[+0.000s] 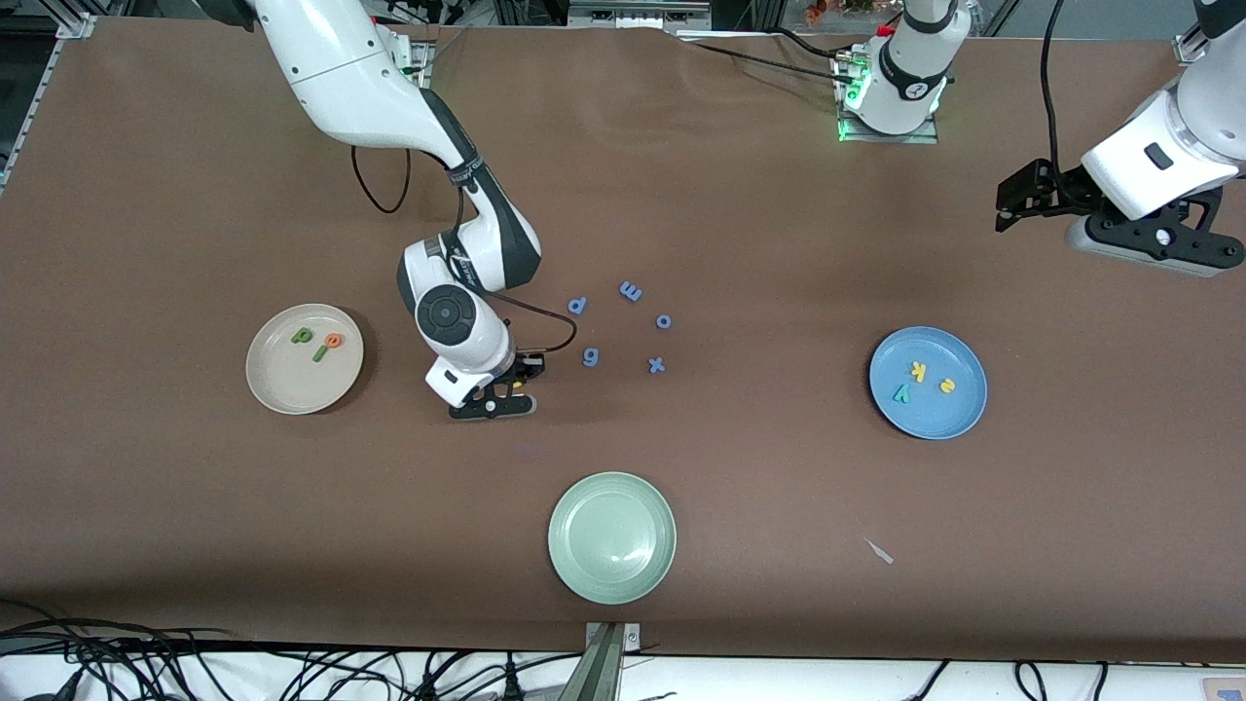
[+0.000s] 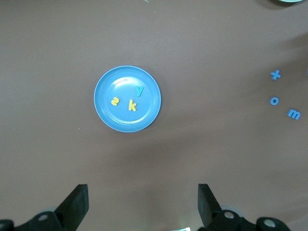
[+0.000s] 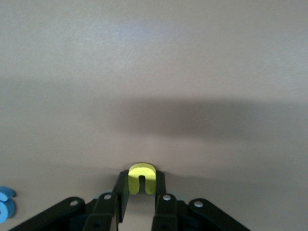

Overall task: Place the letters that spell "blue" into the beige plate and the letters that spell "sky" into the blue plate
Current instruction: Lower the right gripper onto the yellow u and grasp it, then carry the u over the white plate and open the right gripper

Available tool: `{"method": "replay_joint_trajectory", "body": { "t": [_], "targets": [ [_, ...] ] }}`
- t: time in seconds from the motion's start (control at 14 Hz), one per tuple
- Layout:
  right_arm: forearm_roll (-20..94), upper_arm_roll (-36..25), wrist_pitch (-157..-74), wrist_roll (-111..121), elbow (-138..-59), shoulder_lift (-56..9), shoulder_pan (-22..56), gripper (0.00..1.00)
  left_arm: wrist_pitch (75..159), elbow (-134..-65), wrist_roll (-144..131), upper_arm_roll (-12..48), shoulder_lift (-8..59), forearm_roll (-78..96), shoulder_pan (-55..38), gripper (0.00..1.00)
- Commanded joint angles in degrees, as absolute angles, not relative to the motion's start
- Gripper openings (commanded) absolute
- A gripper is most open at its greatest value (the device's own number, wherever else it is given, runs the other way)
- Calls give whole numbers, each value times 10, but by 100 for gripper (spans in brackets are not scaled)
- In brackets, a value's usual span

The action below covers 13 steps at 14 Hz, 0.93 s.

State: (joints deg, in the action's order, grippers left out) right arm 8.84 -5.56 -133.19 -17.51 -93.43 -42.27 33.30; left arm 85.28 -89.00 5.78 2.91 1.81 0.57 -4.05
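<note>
My right gripper [image 1: 529, 375] [image 3: 141, 186] is down at the table, shut on the yellow u [image 3: 141, 176], beside the blue-purple letters. The beige plate [image 1: 268, 385] holds the green b [image 1: 302, 336], the orange e [image 1: 334, 340] and the green l [image 1: 319, 353]. In the blue plate [image 1: 959, 414] [image 2: 108, 84] lie the yellow k [image 1: 917, 370] [image 2: 132, 105], the yellow z [image 1: 946, 386] [image 2: 115, 101] and the teal y [image 1: 902, 393] [image 2: 139, 90]. My left gripper [image 1: 1017, 200] [image 2: 143, 202] hangs open and empty, high over the left arm's end of the table.
Several blue-purple letters lie mid-table: p [image 1: 577, 306], m [image 1: 631, 290], o [image 1: 664, 321], g [image 1: 590, 357], x [image 1: 657, 365]. A pale green plate [image 1: 611, 537] sits nearer the front camera. A small white scrap [image 1: 879, 551] lies beside it, toward the left arm's end.
</note>
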Motion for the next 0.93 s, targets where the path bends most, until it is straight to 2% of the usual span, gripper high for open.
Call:
{"method": "replay_joint_trajectory", "body": {
  "t": [0.0,0.21,0.43,0.79,0.86],
  "targets": [
    [97,-85,-1266,-127,-936,-394,323,17,859,-875,60,39,25,-15,-45,100],
    [98,-147,-1216,-52,-961,-366,322,17,879,-875,61,40,25,-9,-46,100],
    [98,-220,-1183,31,-974,-364,320,17,879,-874,55,39,25,-10,-40,100],
    [98,-289,-1112,109,-970,-359,311,19,879,-874,54,36,25,-18,-37,100],
    [98,-289,-1106,111,-970,-361,295,23,879,-874,54,36,25,-18,-38,100]
  ]
}}
